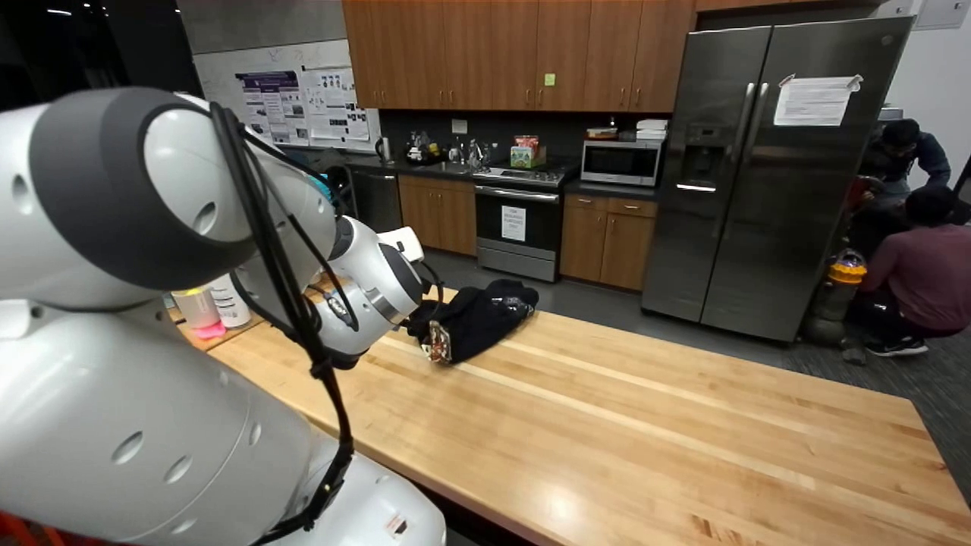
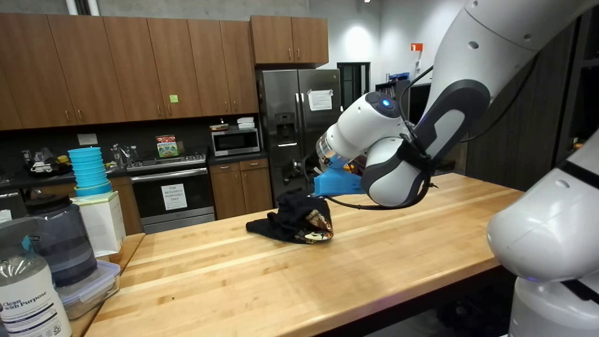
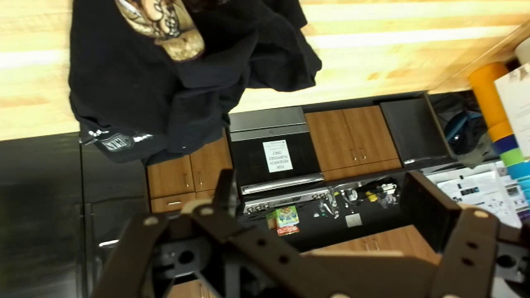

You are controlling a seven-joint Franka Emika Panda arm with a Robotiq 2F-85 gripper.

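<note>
A black garment point(image 1: 485, 326) with a colourful print lies crumpled on the wooden table, near its far edge. It shows in both exterior views, and the print point(image 2: 318, 224) faces that camera. In the wrist view the garment point(image 3: 124, 78) fills the upper left, above the jaws, with a small white label near its lower end. My gripper point(image 3: 327, 198) stands wide open and holds nothing; between its fingers only the distant stove and counter appear. The garment is the nearest thing to it, apart from the fingers. In both exterior views the fingers are mostly hidden or too dark to make out.
The wooden table point(image 1: 645, 425) runs beneath the arm. At one end stand a clear labelled bottle point(image 2: 30, 295), a dark jar point(image 2: 68, 248), a lidded plastic box point(image 2: 93, 285) and stacked blue containers point(image 2: 89, 171). Beyond are a stove point(image 1: 516, 227), a fridge point(image 1: 758, 182) and crouching people point(image 1: 922, 265).
</note>
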